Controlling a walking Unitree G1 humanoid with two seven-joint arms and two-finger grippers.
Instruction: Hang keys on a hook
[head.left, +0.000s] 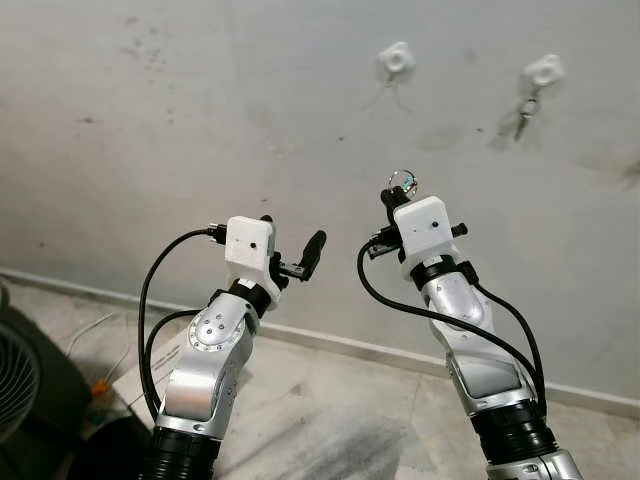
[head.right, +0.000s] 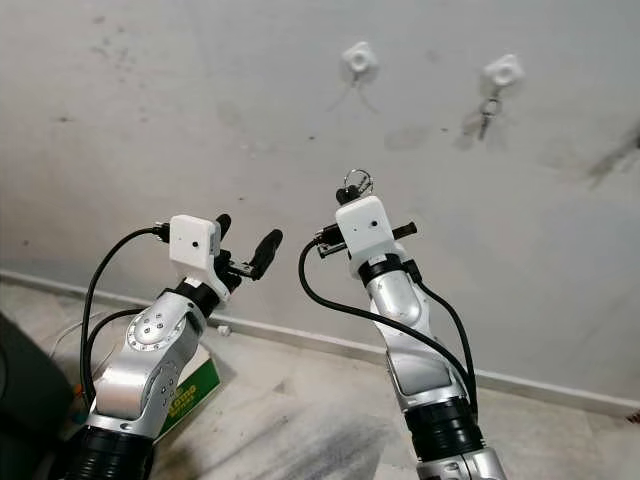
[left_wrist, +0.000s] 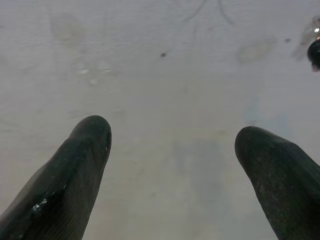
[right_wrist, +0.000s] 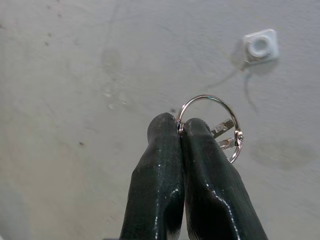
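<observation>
— Where are the keys?

— In the right pincer (right_wrist: 181, 131), clamped on the key ring (right_wrist: 210, 127) by its edge, held up toward the wall (head.left: 200, 120) below the empty hook (head.left: 397, 58). Another hook (head.left: 545, 70) further right already carries a set of keys (head.left: 525, 108).

— What could go wrong?

— I'd judge the grip thin: the fingers pinch only the rim of the ring, so a nudge against the wall could twist it or drop it. The hook looks small too, and the ring must go over it squarely; a slanted approach could slide off.

— And the left pincer (head.left: 293, 250)?

— Fingers apart, holding nothing, facing bare wall, well clear of the hooks.

— Anything hard to see?

— The keys themselves sit mostly behind the fingers; only two slivers show inside the ring. The hook's prong is clear to see.
</observation>
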